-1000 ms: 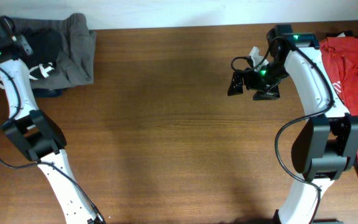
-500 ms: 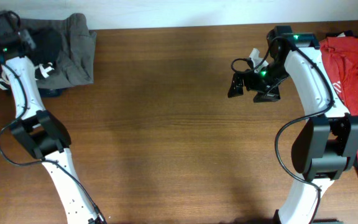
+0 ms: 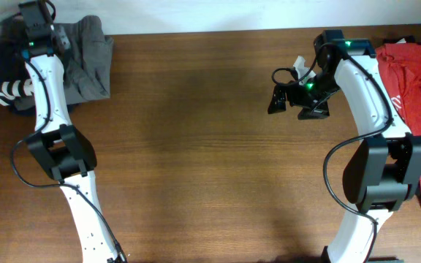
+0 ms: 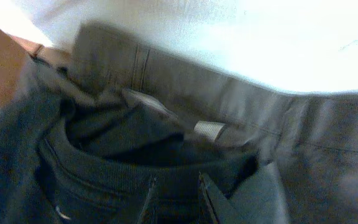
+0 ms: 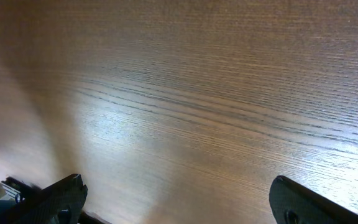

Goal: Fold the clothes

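Observation:
The clothes lie in a heap at the table's far left corner. A grey elastic-waist garment (image 3: 88, 52) (image 4: 241, 99) lies under a black T-shirt (image 3: 2, 58) (image 4: 135, 146) with white lettering (image 3: 9, 92) and a white neck tag (image 4: 209, 129). My left gripper (image 3: 39, 23) (image 4: 178, 199) is raised above the heap, its fingers close together with the shirt's black neck fabric between them. A red T-shirt (image 3: 419, 77) lies at the right edge. My right gripper (image 3: 278, 98) (image 5: 179, 199) is open and empty above bare wood.
The brown wooden table (image 3: 196, 146) spans the view. The right arm (image 3: 364, 80) arches between the table's middle and the red T-shirt. The left arm (image 3: 46, 88) runs along the left edge over the heap. A pale wall (image 4: 229, 31) rises right behind the heap.
My left gripper has swung right along the back edge, over the heap, uncovering the black shirt's lettering at the far left. The right arm has not moved.

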You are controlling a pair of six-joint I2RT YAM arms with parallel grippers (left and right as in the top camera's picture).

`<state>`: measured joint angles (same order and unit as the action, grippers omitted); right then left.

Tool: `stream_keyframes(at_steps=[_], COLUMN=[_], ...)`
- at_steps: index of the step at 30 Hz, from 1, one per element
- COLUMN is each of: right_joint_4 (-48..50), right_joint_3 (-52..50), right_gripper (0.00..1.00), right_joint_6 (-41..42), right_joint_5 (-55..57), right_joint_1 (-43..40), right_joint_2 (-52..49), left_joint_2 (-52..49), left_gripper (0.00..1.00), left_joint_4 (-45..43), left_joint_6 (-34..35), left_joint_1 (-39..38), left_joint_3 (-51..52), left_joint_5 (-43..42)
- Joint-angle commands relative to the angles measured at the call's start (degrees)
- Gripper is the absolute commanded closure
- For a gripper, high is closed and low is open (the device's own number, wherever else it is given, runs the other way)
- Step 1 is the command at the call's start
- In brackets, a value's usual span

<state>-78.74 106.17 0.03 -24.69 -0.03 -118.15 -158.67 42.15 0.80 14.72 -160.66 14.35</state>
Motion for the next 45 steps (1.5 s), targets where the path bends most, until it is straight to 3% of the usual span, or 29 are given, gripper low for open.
stream_keyframes(at_steps=[1, 8, 11, 19, 21, 29, 41, 45], right_joint_4=[0.4, 0.4, -0.1, -0.1, -0.1, 0.5, 0.8, 0.7], right_joint_3=[-0.3, -0.3, -0.3, -0.3, -0.3, -0.3, -0.3, -0.3], right_gripper=[0.01, 0.01, 0.01, 0.01, 0.01, 0.01, 0.01, 0.01], right_joint_6=[0.2, 0.3, 0.3, 0.3, 0.3, 0.2, 0.3, 0.3], right_joint_5=[-0.1, -0.1, -0.2, -0.2, -0.2, -0.1, -0.1, -0.1], right_joint_1=[-0.3, -0.3, -0.3, -0.3, -0.3, -0.3, -0.3, -0.3], right_joint_2=[-0.3, -0.3, -0.3, -0.3, -0.3, -0.3, -0.3, -0.3], left_joint_2=[1.6, 1.5, 2.1, 9.3, 11.0, 10.1, -0.1, -2.8], left_gripper=[0.78, 0.78, 0.83, 0.84, 0.89, 0.94, 0.94, 0.84], left_joint_4=[-1.5, -5.1, -5.2, -5.3, -5.2, -2.0, -2.2, -1.8], left_joint_6=[-1.0, -1.1, -1.1, -1.1, -1.1, -0.3, 0.0, 1.3], left_joint_1=[1.6, 1.9, 1.6, 1.7, 1.9, 4.1, 10.4, 11.6], left_joint_3=[4.9, 11.7, 11.2, 5.0, 4.9, 5.2, 5.2, 5.2], left_joint_5=[0.3, 0.3, 0.4, 0.5, 1.0, 3.7, 3.7, 3.6])
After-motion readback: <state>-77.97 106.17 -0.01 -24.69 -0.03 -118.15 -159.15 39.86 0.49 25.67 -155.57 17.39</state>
